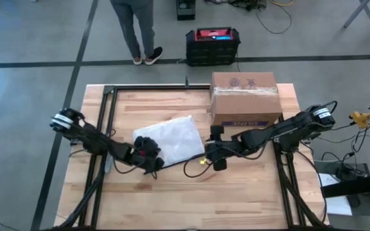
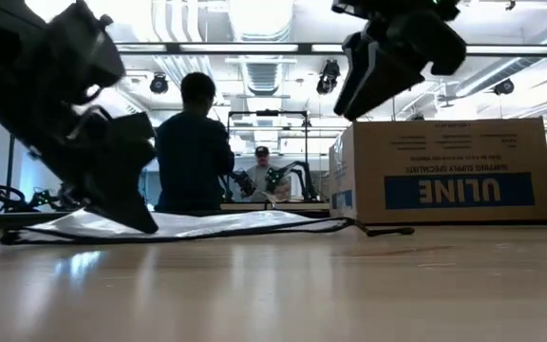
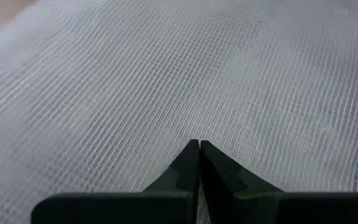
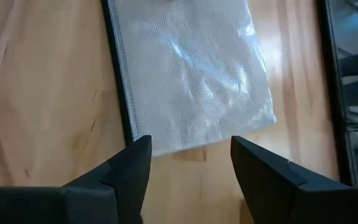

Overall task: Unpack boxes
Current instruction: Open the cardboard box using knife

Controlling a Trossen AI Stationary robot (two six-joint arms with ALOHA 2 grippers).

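The brown cardboard box (image 1: 245,99) with a blue ULINE label (image 2: 459,190) stands upside down at the table's far right. A white mesh bag (image 1: 172,138) with a black edge lies flat at the table's centre. My left gripper (image 1: 148,154) is shut at the bag's near left corner, low over it (image 2: 145,223). My right gripper (image 1: 216,153) hangs open above the table off the bag's right edge (image 4: 188,152), high in the low view (image 2: 387,71), with nothing between its fingers. My left gripper's shut fingertips (image 3: 199,152) come down on the bag's mesh face (image 3: 197,124) near its near left corner. They slant down from the table's near left side. The bag lies flat on the table under them.
A black cord with a yellow tag (image 1: 202,162) loops from my right arm's wrist beside the bag. Black frame rails (image 1: 108,115) run along the table's left, far and right sides. Beyond the far edge a black-and-red case (image 1: 212,45) sits on the floor and a person (image 1: 137,32) stands.
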